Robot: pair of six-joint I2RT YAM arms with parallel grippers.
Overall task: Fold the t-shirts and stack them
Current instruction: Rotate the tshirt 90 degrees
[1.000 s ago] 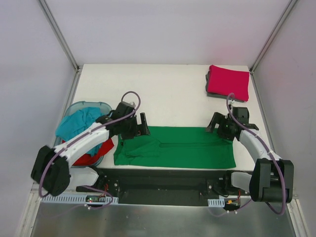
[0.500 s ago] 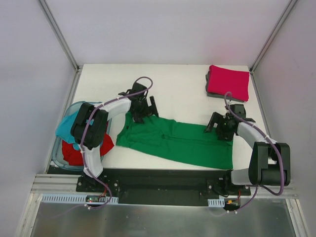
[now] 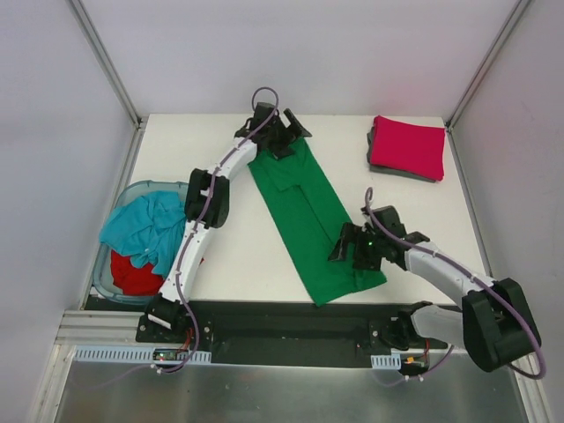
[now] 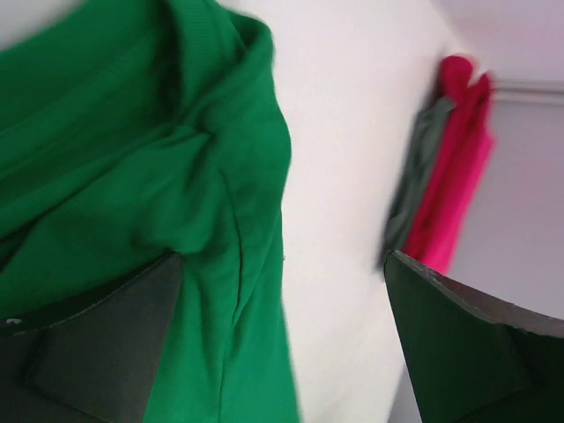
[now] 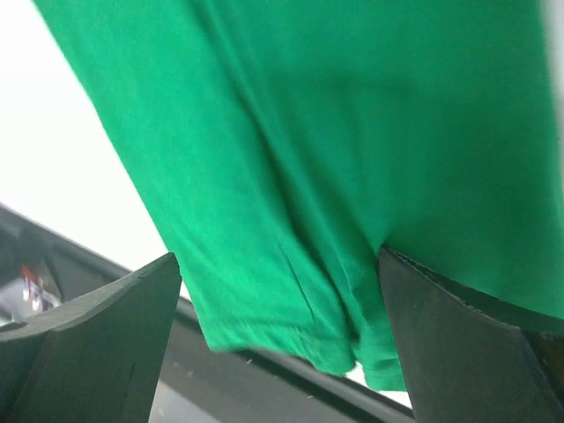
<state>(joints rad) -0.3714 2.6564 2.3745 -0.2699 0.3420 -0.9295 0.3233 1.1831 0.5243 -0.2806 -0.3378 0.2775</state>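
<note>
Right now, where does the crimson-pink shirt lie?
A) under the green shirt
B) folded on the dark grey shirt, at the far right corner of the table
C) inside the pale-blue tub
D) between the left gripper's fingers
B: the crimson-pink shirt lies folded on top of the dark grey shirt at the far right corner of the table, apart from the green shirt.

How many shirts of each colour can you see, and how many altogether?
Green shirt: 1
Pink shirt: 1
Grey shirt: 1
Teal shirt: 1
Red shirt: 1
Total: 5
</note>
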